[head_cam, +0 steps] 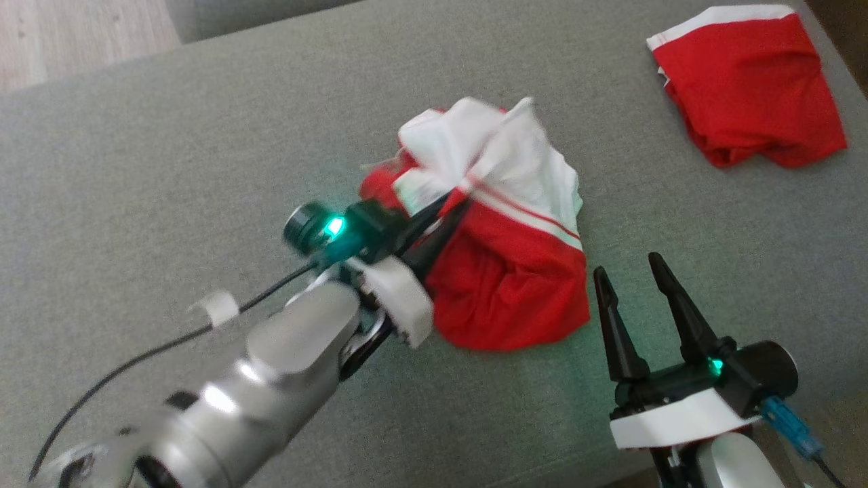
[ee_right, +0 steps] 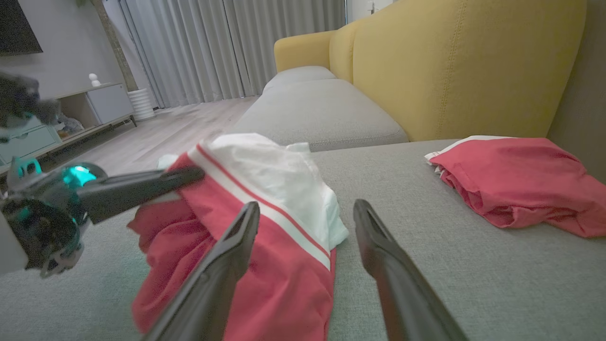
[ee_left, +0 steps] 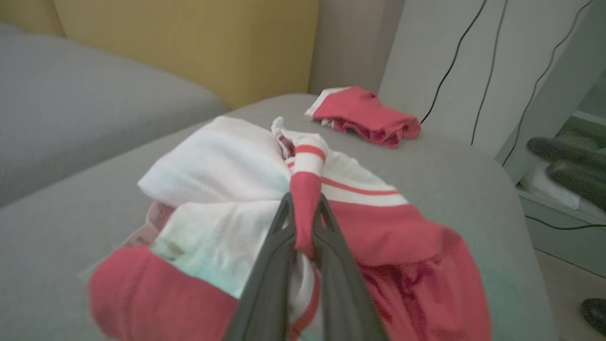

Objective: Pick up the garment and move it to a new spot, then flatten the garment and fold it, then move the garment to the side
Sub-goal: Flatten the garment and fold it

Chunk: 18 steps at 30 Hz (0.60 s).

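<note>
**Inspector:** Two garments lie on the grey sofa cushion (head_cam: 203, 169). A crumpled red-and-white garment (head_cam: 505, 278) sits near the middle, and a folded red garment (head_cam: 746, 88) lies well apart at the far right corner.

**Supervisor:** Which step is in hand?

**Inspector:** The first, the pick-up, in my judgement. The left gripper (head_cam: 456, 203) has its fingers pinched together on a narrow red fold, just below the white striped band at the top of the heap. The lower part of the heap rests on the cushion. The heap is not flattened or folded yet.

**Supervisor:** And the other arm?

**Inspector:** The right gripper (head_cam: 627, 266) stands with fingers apart and holds nothing. It sits just beside the heap's right edge.

**Supervisor:** What does the next move call for?

**Inspector:** A lift clear of the cushion, then a carry to bare fabric away from the folded piece. The hold is on a thin fold only, so slippage is a risk.

**Supervisor:** Any containers?

**Inspector:** Neither garment sits in one. The dark shapes in front of the open shelf (ee_left: 549, 201) beside the sofa are the right gripper's fingers.
</note>
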{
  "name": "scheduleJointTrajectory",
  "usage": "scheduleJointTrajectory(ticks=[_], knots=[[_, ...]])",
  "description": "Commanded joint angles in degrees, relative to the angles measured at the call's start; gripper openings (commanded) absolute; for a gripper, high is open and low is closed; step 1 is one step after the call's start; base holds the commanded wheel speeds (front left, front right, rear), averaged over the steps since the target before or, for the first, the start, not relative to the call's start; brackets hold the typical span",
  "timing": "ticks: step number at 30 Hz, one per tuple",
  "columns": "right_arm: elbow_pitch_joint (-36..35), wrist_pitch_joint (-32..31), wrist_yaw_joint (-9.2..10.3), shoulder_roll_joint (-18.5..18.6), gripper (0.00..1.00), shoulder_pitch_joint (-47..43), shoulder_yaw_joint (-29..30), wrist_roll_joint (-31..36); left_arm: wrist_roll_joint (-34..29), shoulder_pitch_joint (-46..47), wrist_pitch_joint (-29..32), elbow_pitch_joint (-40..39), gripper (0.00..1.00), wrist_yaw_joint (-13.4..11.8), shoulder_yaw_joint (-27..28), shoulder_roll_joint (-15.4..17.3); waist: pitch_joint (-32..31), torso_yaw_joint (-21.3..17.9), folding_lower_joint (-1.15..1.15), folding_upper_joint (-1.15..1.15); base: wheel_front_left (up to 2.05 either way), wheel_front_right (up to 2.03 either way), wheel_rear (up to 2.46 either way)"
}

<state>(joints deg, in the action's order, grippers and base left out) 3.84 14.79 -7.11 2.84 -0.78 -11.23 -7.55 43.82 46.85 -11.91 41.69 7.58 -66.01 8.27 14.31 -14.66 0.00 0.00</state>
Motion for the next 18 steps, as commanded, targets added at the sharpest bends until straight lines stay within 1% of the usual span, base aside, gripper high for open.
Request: scheduleJointTrajectory(ticks=[1,3,5,6,8,10,11,12,13,15,18], knots=[[-1.5,0.2,-0.37,0.4,1.00,-0.3,-1.5,-0.2,-0.8,6.4,-1.7,-3.2,0.00,-0.1,0.8,-0.5,-1.1,0.2,0.00,0.00,0.00,0.00,0.00],[-1.5,0.2,-0.37,0.4,1.00,-0.5,-1.5,-0.2,-0.9,10.5,-2.5,-5.8,0.00,-0.1,0.9,-1.1,-2.0,0.5,0.00,0.00,0.00,0.00,0.00],[-1.5,0.2,-0.37,0.5,1.00,-0.7,-1.6,-0.2,-0.4,15.8,-2.9,-9.0,0.00,-0.1,2.2,-1.5,-2.8,0.9,0.00,0.00,0.00,0.00,0.00],[-1.5,0.2,-0.37,0.5,1.00,-0.8,-1.8,-0.2,0.3,18.5,-3.0,-10.7,0.00,-0.1,3.7,-1.5,-3.2,1.1,0.00,0.00,0.00,0.00,0.00],[-1.4,0.2,-0.37,0.6,1.00,-0.9,-2.0,-0.2,2.4,22.7,-3.0,-14.6,0.00,-0.1,8.6,-1.6,-3.8,1.4,0.00,0.00,0.00,0.00,0.00],[-1.5,0.2,-0.37,0.7,1.00,-1.0,-2.1,-0.2,4.5,25.3,-3.1,-17.5,0.00,-0.1,12.9,-0.9,-4.2,2.1,0.00,0.00,0.00,0.00,0.00],[-1.5,0.2,-0.37,0.7,1.00,-1.0,-2.1,-0.2,4.5,25.3,-3.1,-17.5,0.00,-0.1,12.9,-0.9,-4.2,2.1,0.00,0.00,0.00,0.00,0.00],[-1.6,0.2,-0.37,0.7,1.00,-1.2,-2.1,-0.2,6.6,25.3,-3.1,-18.8,0.00,-0.1,15.8,0.5,-4.7,2.7,0.00,0.00,0.00,0.00,0.00],[-1.6,0.2,-0.37,0.7,1.00,-1.2,-2.1,-0.2,6.6,25.3,-3.1,-18.8,0.00,-0.1,15.8,0.5,-4.7,2.7,0.00,0.00,0.00,0.00,0.00],[-1.8,0.2,-0.37,0.7,1.00,-1.6,-1.9,-0.2,9.1,23.0,-3.1,-19.2,0.00,-0.1,16.8,2.3,-4.8,3.6,0.00,0.00,0.00,0.00,0.00],[-1.9,0.2,-0.37,0.9,1.00,-1.9,-1.6,-0.2,9.7,15.8,-3.1,-18.6,0.00,-0.1,14.2,5.8,-4.4,5.2,0.00,0.00,0.00,0.00,0.00]])
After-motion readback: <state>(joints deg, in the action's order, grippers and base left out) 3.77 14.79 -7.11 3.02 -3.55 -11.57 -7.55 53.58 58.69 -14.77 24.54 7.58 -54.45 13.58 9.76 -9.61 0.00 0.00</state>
